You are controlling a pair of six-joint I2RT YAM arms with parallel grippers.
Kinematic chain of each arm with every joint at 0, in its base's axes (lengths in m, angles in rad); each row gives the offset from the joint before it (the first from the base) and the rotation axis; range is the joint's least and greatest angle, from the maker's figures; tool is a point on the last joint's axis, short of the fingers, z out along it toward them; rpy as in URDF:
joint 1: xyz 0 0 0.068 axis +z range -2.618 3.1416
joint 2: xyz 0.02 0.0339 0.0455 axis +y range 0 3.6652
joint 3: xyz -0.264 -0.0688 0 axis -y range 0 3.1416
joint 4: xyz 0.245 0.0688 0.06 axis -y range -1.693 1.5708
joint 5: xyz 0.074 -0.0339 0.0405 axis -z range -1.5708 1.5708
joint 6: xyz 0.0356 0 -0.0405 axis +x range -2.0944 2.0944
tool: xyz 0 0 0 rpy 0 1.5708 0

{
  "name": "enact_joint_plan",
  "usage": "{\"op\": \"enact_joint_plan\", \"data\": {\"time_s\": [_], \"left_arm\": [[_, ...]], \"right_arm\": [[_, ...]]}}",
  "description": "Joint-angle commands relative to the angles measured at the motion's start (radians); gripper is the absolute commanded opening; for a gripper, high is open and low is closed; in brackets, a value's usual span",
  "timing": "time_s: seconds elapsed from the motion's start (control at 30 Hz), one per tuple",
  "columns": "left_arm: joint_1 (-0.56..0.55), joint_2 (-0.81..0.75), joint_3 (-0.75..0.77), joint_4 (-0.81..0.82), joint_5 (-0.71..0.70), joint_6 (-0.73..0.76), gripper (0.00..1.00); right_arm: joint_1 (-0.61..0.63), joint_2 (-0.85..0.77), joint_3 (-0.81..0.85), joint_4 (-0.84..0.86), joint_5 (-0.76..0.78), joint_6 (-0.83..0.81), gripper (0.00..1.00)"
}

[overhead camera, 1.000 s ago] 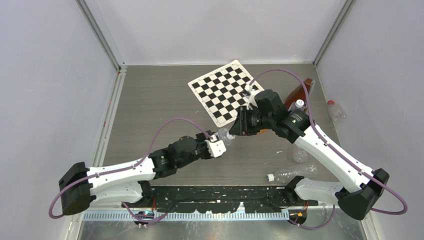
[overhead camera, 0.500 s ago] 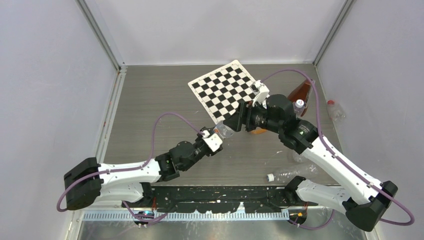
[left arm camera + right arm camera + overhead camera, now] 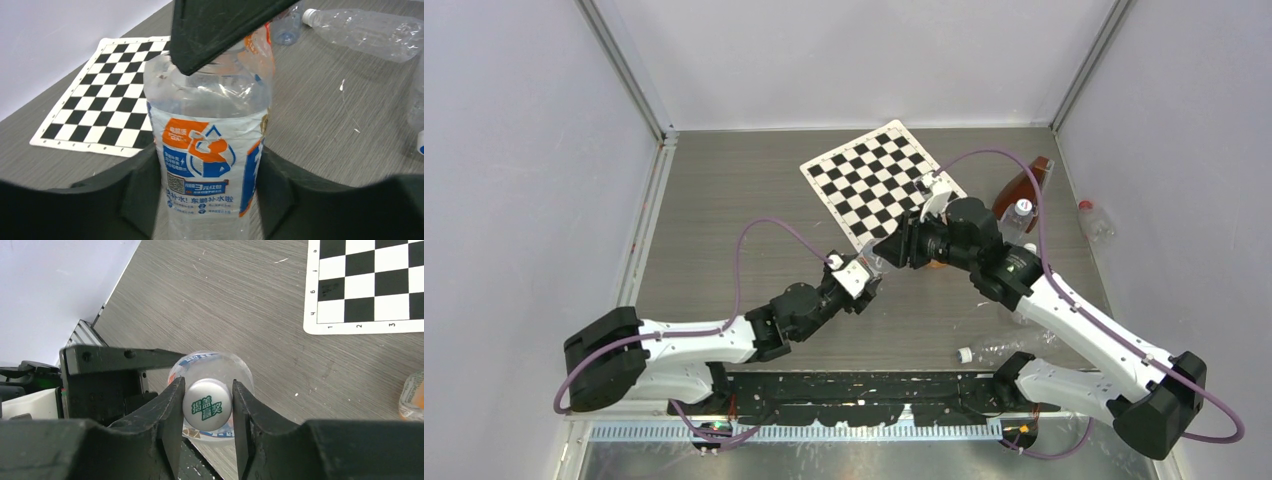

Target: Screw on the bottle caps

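Note:
My left gripper [image 3: 861,281] is shut round the body of a clear bottle [image 3: 210,145] with an orange and blue label and holds it upright off the table. My right gripper [image 3: 206,405] is shut on a white bottle cap [image 3: 206,404] with green print. The cap sits on top of that bottle's neck [image 3: 235,366]. In the top view the two grippers meet mid-table, the right gripper [image 3: 888,251] just above the bottle [image 3: 875,263]. One right finger [image 3: 220,30] hides the bottle's mouth in the left wrist view.
A checkerboard mat [image 3: 879,180] lies behind. A brown bottle [image 3: 1021,185], a small capped clear bottle [image 3: 1022,214] and a red-capped bottle [image 3: 1092,220] are at the right. A crushed clear bottle [image 3: 1009,346] with a white cap [image 3: 964,354] lies near the front.
The left arm has stretched forward and carried the bottle a little away from its base. The right arm has moved slightly forward, and its wrist has turned over the bottle top.

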Motion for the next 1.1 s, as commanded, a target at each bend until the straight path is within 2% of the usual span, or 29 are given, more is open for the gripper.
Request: {"op": "enact_joint_plan", "data": {"time_s": [0.0, 0.07, 0.17, 0.23, 0.43, 0.63, 0.7, 0.83, 1.07], "left_arm": [[0.001, -0.035, 0.027, 0.054, -0.045, -0.062, 0.75], [0.008, -0.076, 0.026, -0.023, -0.058, -0.078, 0.89], [0.02, -0.165, 0.019, -0.163, -0.076, -0.095, 0.99], [0.026, -0.249, 0.011, -0.275, -0.097, -0.101, 1.0], [0.061, -0.482, 0.023, -0.597, -0.175, -0.125, 1.0], [0.133, -0.614, 0.064, -0.806, -0.266, -0.144, 1.0], [0.159, -0.623, 0.081, -0.838, -0.263, -0.144, 1.0], [0.196, -0.609, 0.111, -0.878, -0.259, -0.142, 1.0], [0.235, -0.561, 0.175, -0.936, -0.243, -0.127, 1.0]], "right_arm": [[0.011, -0.054, 0.01, -0.004, 0.045, -0.086, 0.02], [0.012, -0.06, 0.022, -0.051, 0.116, -0.153, 0.01], [0.011, -0.06, 0.024, -0.096, 0.205, -0.254, 0.01], [0.011, -0.05, 0.013, -0.095, 0.271, -0.288, 0.01], [0.012, -0.017, -0.064, -0.013, 0.292, -0.3, 0.02], [0.012, 0.026, -0.097, -0.005, 0.308, -0.311, 0.08], [0.012, 0.036, -0.086, -0.018, 0.31, -0.312, 0.14], [0.012, 0.067, -0.043, -0.072, 0.301, -0.325, 0.36], [0.012, 0.132, 0.055, -0.17, 0.265, -0.336, 0.58]]}}
